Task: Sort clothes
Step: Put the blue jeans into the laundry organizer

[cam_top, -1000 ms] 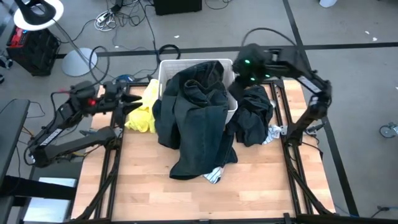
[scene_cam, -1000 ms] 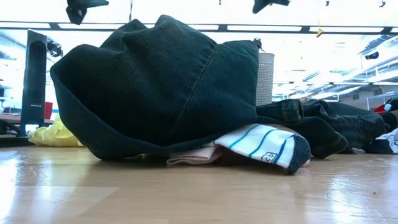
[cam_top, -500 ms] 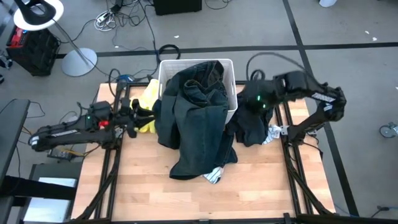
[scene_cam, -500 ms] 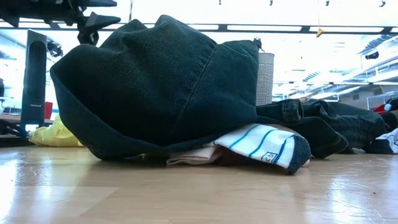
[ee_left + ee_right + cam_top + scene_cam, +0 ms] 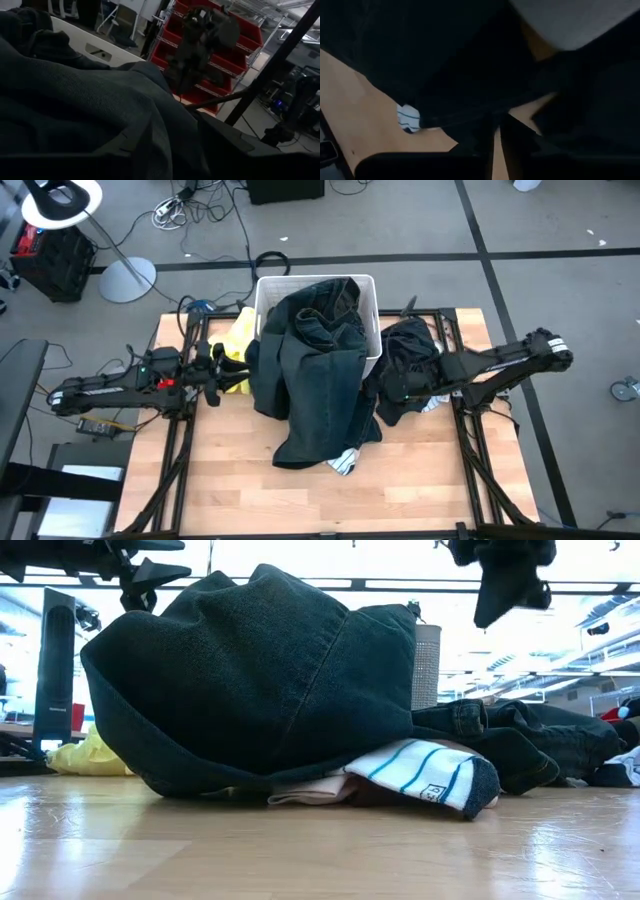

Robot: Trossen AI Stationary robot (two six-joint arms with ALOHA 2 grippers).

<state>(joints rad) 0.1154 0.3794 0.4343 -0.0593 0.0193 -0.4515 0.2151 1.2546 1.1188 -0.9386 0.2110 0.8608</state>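
Dark green jeans spill out of the white bin and lie on the table, covering a white-striped garment and a salmon pink one. A yellow garment lies left of the bin. A black pile lies right of it. My left gripper hovers open beside the yellow garment, pointing level at the jeans. My right gripper hangs over the black pile's near left part, slanting down, its fingers a narrow slit apart with nothing between them.
Another white striped piece peeks out at the black pile's right edge. Bare wood stretches across the table's near part. Black frame rails run along both sides of the table. A lamp and cables lie on the floor beyond.
My right gripper has swung from above the bin's far right corner toward the table's near edge and come down over the black pile. My left gripper has sunk and drawn a little toward the near edge, then kept still beside the yellow garment. The clothes have not moved.
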